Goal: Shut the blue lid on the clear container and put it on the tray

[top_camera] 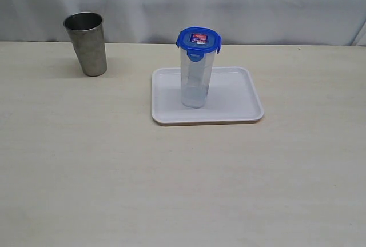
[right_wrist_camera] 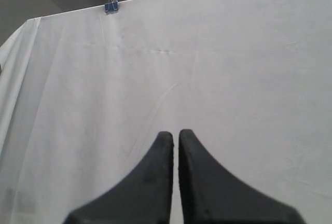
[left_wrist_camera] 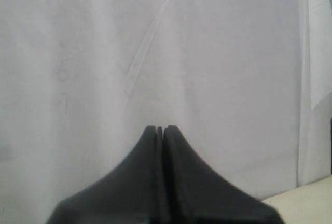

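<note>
Look at the tall clear plastic container (top_camera: 194, 84). It stands upright on the flat white plastic tray (top_camera: 240, 107), a bit to the left of the tray's middle. The round bright-blue plastic lid (top_camera: 198, 39) sits flat on top of it, with its red-and-white label facing up. The front flap hangs down against the clear wall. You cannot tell from here if all four flaps are clicked shut.

So I think the job looks done, or very close to done. Your left hand (left_wrist_camera: 160, 129) is closed tight with nothing in it. Your right hand (right_wrist_camera: 175, 137) is closed too, with only a thin gap between its two tips, and it holds nothing. Both hands point at the white cloth (left_wrist_camera: 207, 53) behind the pale wooden surface (top_camera: 171, 190). Neither shows in the exterior view, so they are well away from the tray.

If a next move is needed, it is only a check. Press any loose flap down softly, so the tall container does not tip.

A grey metal cup (top_camera: 87, 43) stands on the surface, well apart from the tray, off to the left. A small blue clip (right_wrist_camera: 111, 7) holds the cloth up high. Nothing stands in your way.
</note>
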Robot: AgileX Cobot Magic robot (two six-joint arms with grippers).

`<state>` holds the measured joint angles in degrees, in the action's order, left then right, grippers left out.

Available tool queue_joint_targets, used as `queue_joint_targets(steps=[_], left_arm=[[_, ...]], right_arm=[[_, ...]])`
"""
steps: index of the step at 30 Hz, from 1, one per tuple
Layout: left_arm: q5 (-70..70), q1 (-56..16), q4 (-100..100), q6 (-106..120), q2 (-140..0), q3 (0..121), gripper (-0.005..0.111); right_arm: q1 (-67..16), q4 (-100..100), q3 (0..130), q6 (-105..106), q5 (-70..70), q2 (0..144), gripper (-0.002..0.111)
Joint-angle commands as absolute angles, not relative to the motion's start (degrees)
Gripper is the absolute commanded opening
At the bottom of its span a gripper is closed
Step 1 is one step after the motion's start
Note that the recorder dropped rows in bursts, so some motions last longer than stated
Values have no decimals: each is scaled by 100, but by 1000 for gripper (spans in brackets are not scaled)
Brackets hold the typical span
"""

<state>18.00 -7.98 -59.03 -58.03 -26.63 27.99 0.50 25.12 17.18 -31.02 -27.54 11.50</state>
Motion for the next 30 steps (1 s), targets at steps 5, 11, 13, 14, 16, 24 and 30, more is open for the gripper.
queue_joint_targets(steps=[5,11,13,14,16,24,30], left_arm=[[1205,-803,-1331,-1241,-2131,2053,0],[425,-803,-790,-285,-1506,1845,0],[347,-803,-695,-285,-1164,1702,0],[335,-803,-647,-285,-992,1624,0],[335,-803,-634,-285,-707,1481,0],[240,-803,-670,-285,-385,1202,0],[200,-803,-464,-132,-156,921,0]], right_arm=[[84,2481,1687,-3078,-2708,1116,4],[84,2481,1687,-3078,-2708,1116,4],[84,2481,1687,-3078,-2708,1116,4],[84,2481,1687,-3078,-2708,1116,4],[84,2481,1687,-3078,-2708,1116,4],[84,2481,1687,-3078,-2708,1116,4],[84,2481,1687,-3078,-2708,1116,4]])
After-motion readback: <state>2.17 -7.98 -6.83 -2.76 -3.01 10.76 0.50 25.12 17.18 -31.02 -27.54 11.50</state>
